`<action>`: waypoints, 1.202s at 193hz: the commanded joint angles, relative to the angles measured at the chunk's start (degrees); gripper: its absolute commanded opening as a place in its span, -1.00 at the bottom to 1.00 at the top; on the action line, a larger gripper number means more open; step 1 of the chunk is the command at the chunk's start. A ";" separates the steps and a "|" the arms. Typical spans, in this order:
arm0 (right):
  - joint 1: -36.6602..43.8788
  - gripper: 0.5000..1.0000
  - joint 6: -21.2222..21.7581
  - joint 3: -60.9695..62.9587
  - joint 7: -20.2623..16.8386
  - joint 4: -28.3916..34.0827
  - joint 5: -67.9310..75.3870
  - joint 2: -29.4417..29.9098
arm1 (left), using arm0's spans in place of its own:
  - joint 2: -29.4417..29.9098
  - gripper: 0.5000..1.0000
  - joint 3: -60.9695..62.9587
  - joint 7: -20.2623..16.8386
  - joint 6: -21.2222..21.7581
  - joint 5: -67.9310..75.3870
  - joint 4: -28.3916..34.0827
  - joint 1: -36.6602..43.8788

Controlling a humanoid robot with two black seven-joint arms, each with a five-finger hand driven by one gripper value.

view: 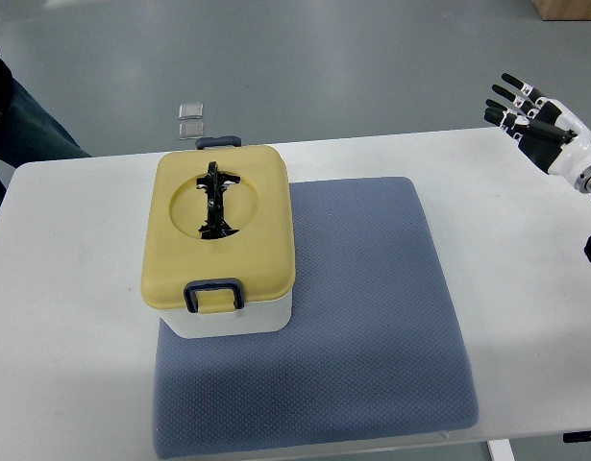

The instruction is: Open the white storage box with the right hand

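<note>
White storage box (pixel 235 312) w/ yellow lid (pixel 218 226) latched shut, sits on blue mat (pixel 372 317) on worktop (pixel 64 288); right hand (pixel 537 120) well apart, fingers spread, holding nothing

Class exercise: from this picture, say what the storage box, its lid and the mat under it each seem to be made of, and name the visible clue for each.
Box: looks like smooth white plastic, judging by its even, moulded wall.
Lid: probably matte yellow plastic, with rounded moulded edges and a dark clasp clipped on.
Mat: seems to be blue-grey fabric or foam, with a fine dotted weave and soft rounded corners.
</note>
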 commanded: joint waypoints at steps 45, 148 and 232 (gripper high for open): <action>0.00 0.72 0.00 0.00 0.00 0.00 -0.05 0.00 | 0.00 1.00 0.00 0.09 -0.02 -0.07 0.22 0.09; 0.09 0.72 -0.18 0.09 0.00 -0.09 0.04 0.17 | 0.00 1.00 0.18 0.09 0.07 -0.07 0.48 0.00; 0.09 0.72 -0.18 0.09 0.00 -0.09 -0.05 -0.09 | 0.00 1.00 0.09 0.09 0.07 -0.07 0.48 0.00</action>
